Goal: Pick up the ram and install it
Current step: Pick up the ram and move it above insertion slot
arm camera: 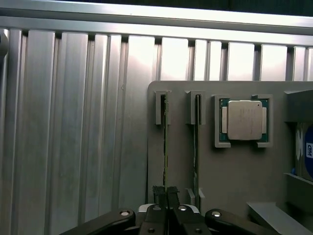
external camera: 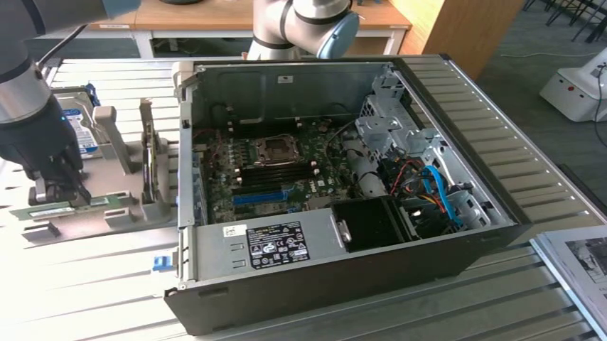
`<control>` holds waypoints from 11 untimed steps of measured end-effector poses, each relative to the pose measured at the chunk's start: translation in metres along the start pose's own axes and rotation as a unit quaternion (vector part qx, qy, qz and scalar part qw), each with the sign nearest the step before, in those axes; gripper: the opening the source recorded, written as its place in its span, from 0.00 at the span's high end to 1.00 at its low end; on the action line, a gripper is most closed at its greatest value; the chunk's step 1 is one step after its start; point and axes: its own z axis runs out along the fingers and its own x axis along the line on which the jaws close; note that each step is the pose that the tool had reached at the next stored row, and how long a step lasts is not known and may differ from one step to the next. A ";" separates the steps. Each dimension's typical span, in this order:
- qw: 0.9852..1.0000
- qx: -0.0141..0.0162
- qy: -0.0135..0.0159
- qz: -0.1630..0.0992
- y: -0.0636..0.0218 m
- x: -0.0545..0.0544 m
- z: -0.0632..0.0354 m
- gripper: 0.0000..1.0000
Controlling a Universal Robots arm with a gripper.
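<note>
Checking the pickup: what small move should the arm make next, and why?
Probably lift straight up: the end effector is shut on the ram, which stands on edge in the holder, so a sideways pull could jam it.

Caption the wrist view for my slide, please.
End effector closed on a thin green ram stick standing edgewise in a grey holder tray, near a square silver processor chip.

I see a ribbed silver table point(arm camera: 73, 122) under a plain grey holder point(arm camera: 234, 166). The ram point(external camera: 95, 207) is green, the gripper point(external camera: 65, 193) black. The chip point(arm camera: 243, 120) is silver with a green rim. The case point(external camera: 379, 284) is black, its board point(external camera: 256, 170) green with a blue slot point(external camera: 258, 198) and blue cables point(external camera: 438, 188). The arm's cap point(external camera: 337, 35) is pale blue.
</note>
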 end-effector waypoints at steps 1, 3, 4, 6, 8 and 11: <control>1.000 0.000 0.000 0.000 0.0000 0.000 -0.0013 0.89; 1.000 0.000 0.000 0.000 -0.0001 0.000 -0.0038 0.89; 1.000 0.000 0.000 0.000 -0.0001 0.000 -0.0063 0.89; 1.000 0.000 0.000 0.000 -0.0002 0.000 -0.0086 0.89; 1.000 0.000 0.000 0.000 -0.0002 0.000 -0.0109 0.89; 1.000 0.000 0.000 0.000 -0.0003 0.000 -0.0144 0.89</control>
